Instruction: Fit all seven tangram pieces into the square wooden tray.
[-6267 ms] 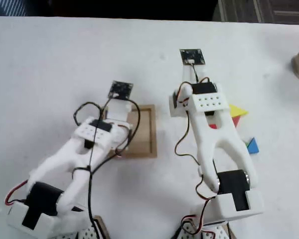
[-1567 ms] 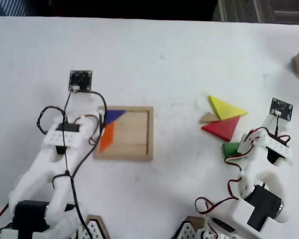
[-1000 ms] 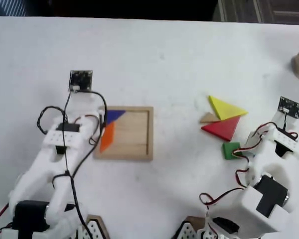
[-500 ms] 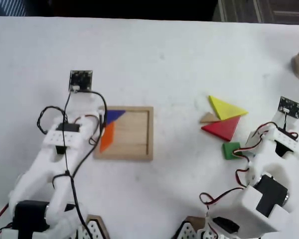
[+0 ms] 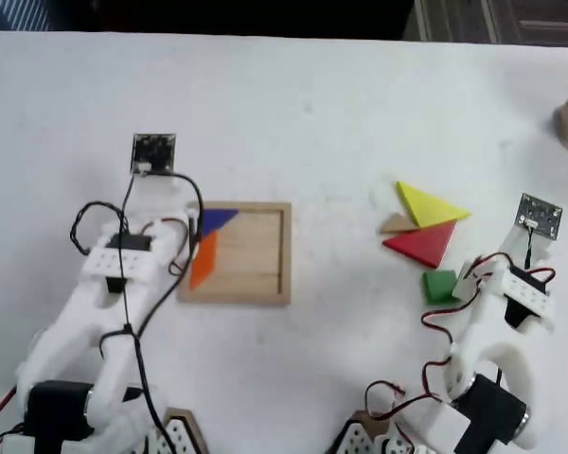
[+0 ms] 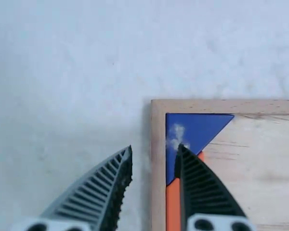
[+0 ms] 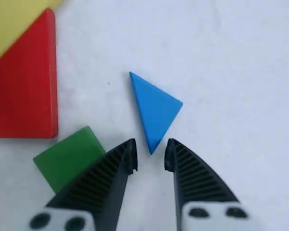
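2 pieces fill the left side of the tray, where the left gripper gapes. At right, the right gripper, jaws parted, hangs over the small blue triangle: likely light, stiff, slick; pinch its flat edges.

A white table runs to a dark strip beyond its far edge.

Light: you had bright, even light on the white table.
Shadows: they were soft and faint.
Glare: one pale glint sat on the dark blue triangle.
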`<state>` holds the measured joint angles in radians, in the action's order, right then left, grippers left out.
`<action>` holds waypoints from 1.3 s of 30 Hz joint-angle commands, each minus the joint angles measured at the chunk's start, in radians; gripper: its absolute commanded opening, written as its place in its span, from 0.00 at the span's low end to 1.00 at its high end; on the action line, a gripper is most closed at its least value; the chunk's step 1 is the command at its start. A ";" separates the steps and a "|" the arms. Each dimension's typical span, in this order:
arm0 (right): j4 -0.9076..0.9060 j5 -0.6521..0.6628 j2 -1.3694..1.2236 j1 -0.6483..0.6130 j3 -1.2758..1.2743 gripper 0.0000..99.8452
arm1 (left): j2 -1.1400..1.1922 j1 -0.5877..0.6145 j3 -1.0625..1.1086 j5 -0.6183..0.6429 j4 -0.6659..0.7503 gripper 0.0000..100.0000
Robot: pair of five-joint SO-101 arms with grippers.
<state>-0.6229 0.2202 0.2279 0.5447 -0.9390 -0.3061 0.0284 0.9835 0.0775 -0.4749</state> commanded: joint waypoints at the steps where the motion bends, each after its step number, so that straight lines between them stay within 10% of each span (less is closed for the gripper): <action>1: 0.021 0.009 0.047 -0.002 0.008 0.13 | 0.001 -0.021 -0.043 -0.009 0.017 0.16; 39: -0.101 -0.014 -0.283 -0.091 0.354 0.17 | 0.001 -0.018 -0.043 -0.011 0.023 0.16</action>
<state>-0.7365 0.1849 -0.0621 0.4956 -0.6260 -0.3061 0.0207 0.9835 0.0775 -0.4749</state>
